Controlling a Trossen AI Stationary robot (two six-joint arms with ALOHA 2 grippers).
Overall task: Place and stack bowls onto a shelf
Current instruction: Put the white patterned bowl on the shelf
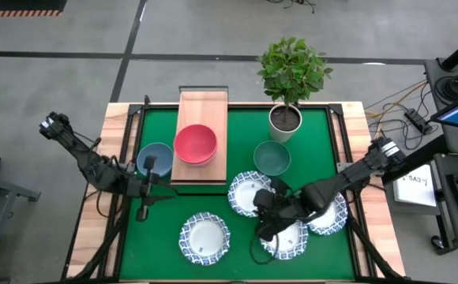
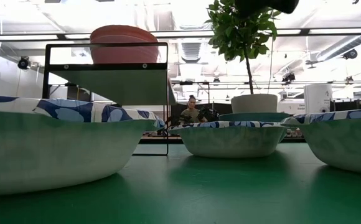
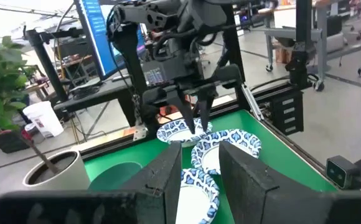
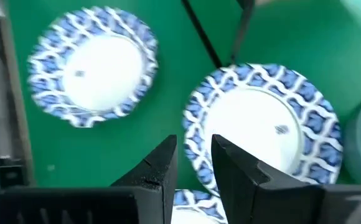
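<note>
Hovering well above the cluster of patterned bowls, the right gripper (image 1: 272, 217) has its fingers parted by a narrow gap and nothing between them. In its wrist view the rim of one patterned bowl (image 4: 264, 127) sits just ahead of the fingertips, so I'd guess that rim is the target: one finger inside, one outside, then clench. Best to bite the near edge squarely, because the neighbour underneath (image 1: 286, 239) lies touching or nearly so, and a wide finger could nudge it.

Going outward, a third patterned bowl (image 1: 329, 214) sits under the right forearm, and the fourth (image 1: 205, 237) stands well apart on the mat (image 1: 237, 264), with open green around it. The teal bowl (image 1: 272, 158) is just beyond the cluster, near the plant pot (image 1: 285, 121), whose leaves overhang that corner. A lift should rise straight up before swinging towards the shelf (image 1: 203, 106).

On the shelf the red bowl (image 1: 195, 143) sits nested on another near the front end, leaving bare board behind it. That is the free landing room.

The left gripper (image 1: 152, 183) waits beside the shelf's front corner, fingers slightly apart and empty, with the blue bowl (image 1: 155, 160) just next to it. That is tight quarters if both arms head for the shelf at once.
</note>
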